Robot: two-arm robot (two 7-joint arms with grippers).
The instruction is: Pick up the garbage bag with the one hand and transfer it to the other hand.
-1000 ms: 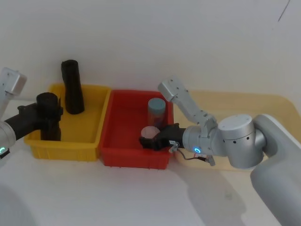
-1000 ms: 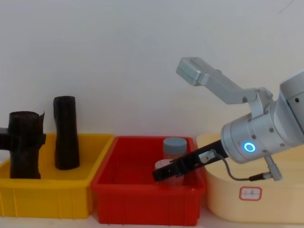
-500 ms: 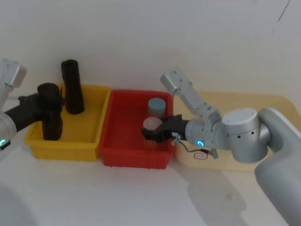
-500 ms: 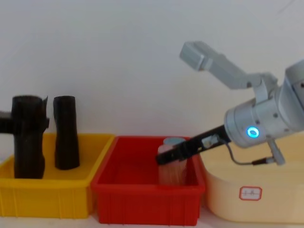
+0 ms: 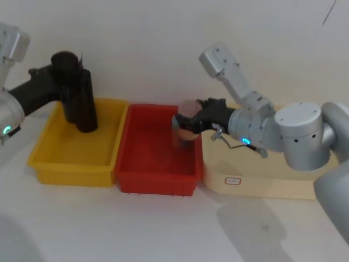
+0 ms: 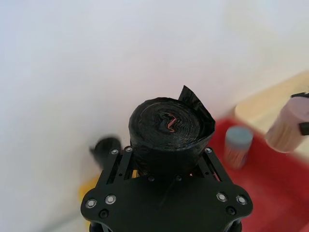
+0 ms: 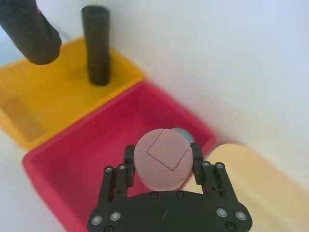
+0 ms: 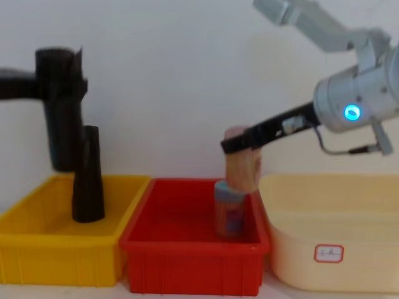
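Handover pending: left gripper (image 5: pixel 66 86) clasps ragged black garbage-bag roll (image 6: pixel 166 128) aloft; you must first empty right gripper (image 5: pixel 191 121), clenched on pink-capped cylinder (image 7: pixel 161 162).

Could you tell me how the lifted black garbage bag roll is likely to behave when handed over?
The garbage bag is probably stiff: it hangs straight from the left gripper. Its loose ragged flap may snag. Being round, it would likely roll if laid down.

1. A plain white wall (image 5: pixel 142 43) stands behind, evenly lit.
2. A thin dark line (image 5: pixel 329 12) slants across its upper right corner.
3. The white table (image 5: pixel 136 229) in front carries soft grey shadows (image 5: pixel 256 224).
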